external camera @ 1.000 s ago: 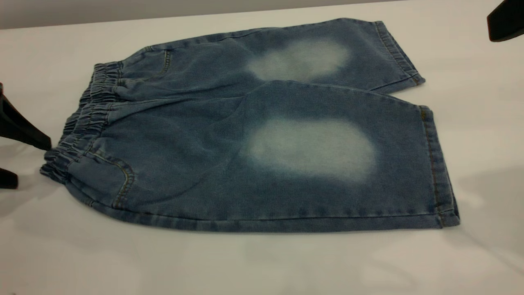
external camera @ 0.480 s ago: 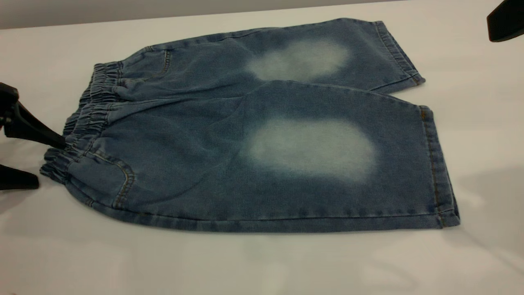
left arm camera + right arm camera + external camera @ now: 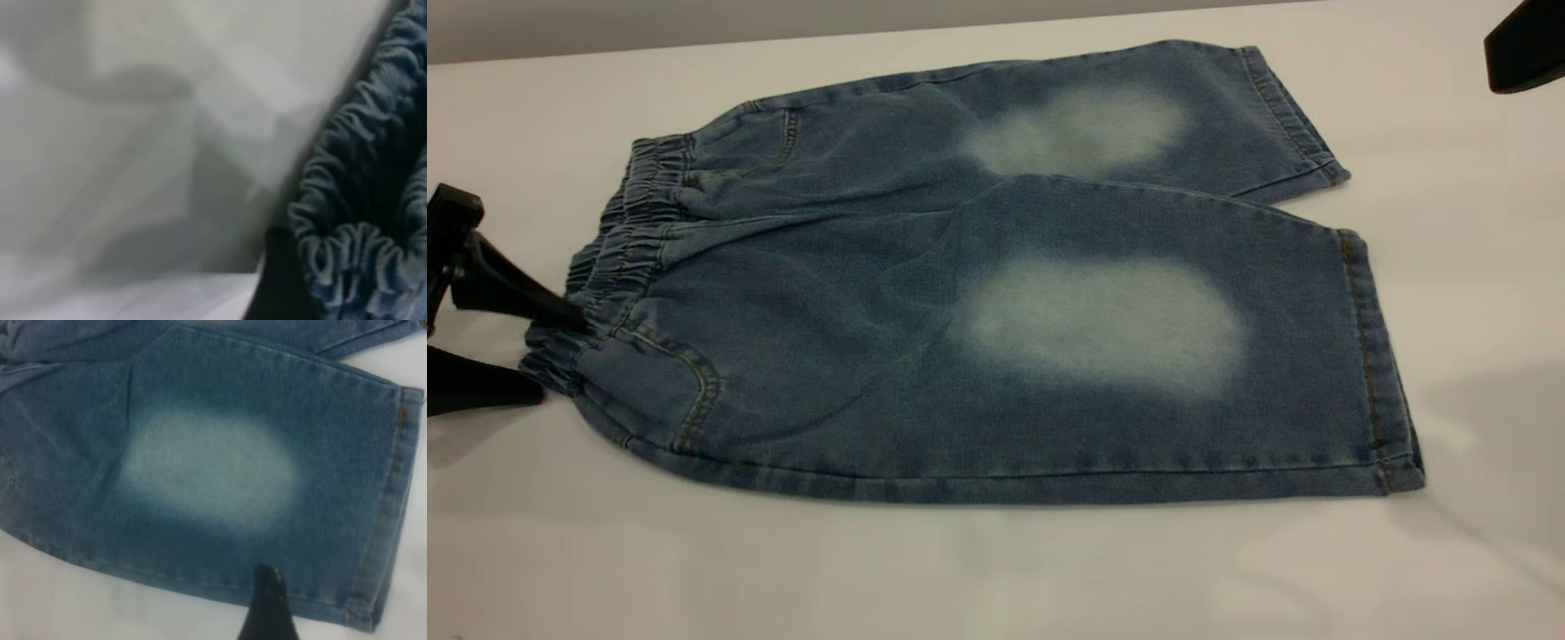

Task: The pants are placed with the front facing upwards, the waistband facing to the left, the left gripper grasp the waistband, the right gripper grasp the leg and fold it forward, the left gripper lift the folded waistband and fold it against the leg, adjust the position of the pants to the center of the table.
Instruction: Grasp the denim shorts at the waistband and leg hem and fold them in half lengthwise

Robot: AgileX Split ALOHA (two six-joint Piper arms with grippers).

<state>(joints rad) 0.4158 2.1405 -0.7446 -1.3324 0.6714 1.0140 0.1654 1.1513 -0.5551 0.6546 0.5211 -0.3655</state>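
Pants (image 3: 978, 293) lie flat across mid-frame on the bench (image 3: 996, 578), long axis left-right, waistband left. Left claw (image 3: 551, 351) spread apart around it; right claw (image 3: 1525, 49) upper right, state unclear.

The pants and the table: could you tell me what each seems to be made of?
The pants: blue denim, by the twill texture, tan stitching and faded patches; gathered, probably elastic waist. The table: smooth, matte white-grey surface; material unclear.

The left gripper (image 3: 560, 356) has its fingers (image 3: 516, 298) spread about the pants' (image 3: 996, 293) gathered waistband (image 3: 609, 267); beyond them bare surface (image 3: 960, 578) lies open, seemingly unobstructed all round.
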